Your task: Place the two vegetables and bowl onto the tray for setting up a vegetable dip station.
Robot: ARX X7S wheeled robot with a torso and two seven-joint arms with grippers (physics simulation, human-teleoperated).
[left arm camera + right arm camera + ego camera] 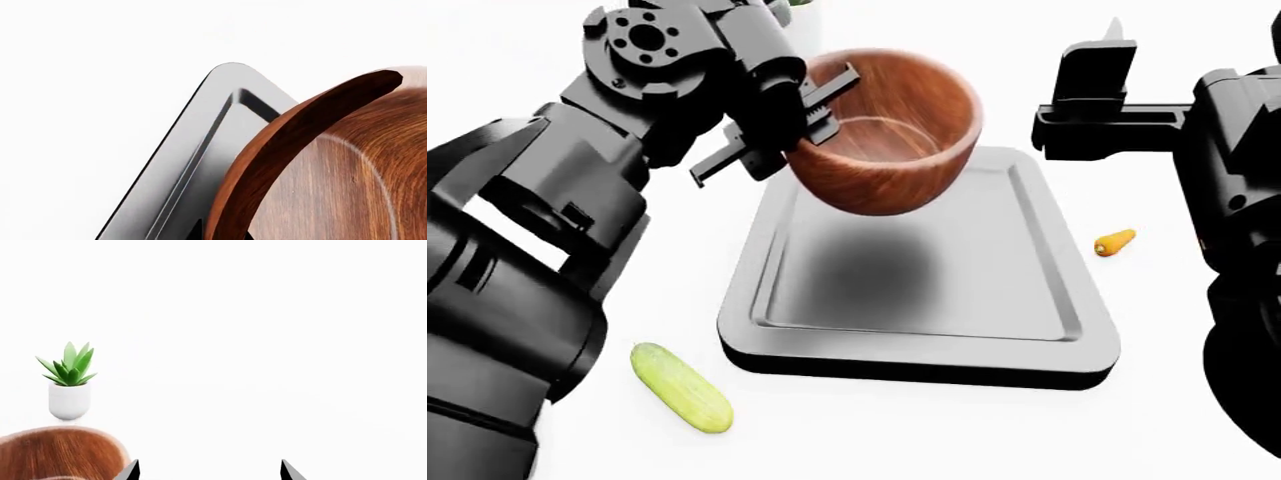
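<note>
Bowl [888, 135] first: we hold the brown wooden bowl up in the air with our left gripper [777, 125]. The two fingers are squeezed shut on the bowl's left rim, one inside and one outside. The bowl hangs tipped a little, above the far part of the grey tray [1054, 330]. It does not touch the tray; we can see its dark shadow on the tray floor below.

Our right gripper [208, 471] waits off to the right, holding nothing. Its two finger tips stand apart.

The cucumber [681, 387] lies on the white table, near us and just left of the tray. The little carrot [1114, 242] lies on the table just right of the tray. Both are off the tray.

We think the job now is to set the bowl down. To do it well, we should bring it down slowly and make it level, so it lands flat and does not tip over. We should put it toward the far end, leaving room for the two vegetables. We let go only once the bottom rests on the tray.

A small plant [69, 385] in a white pot stands far away.
</note>
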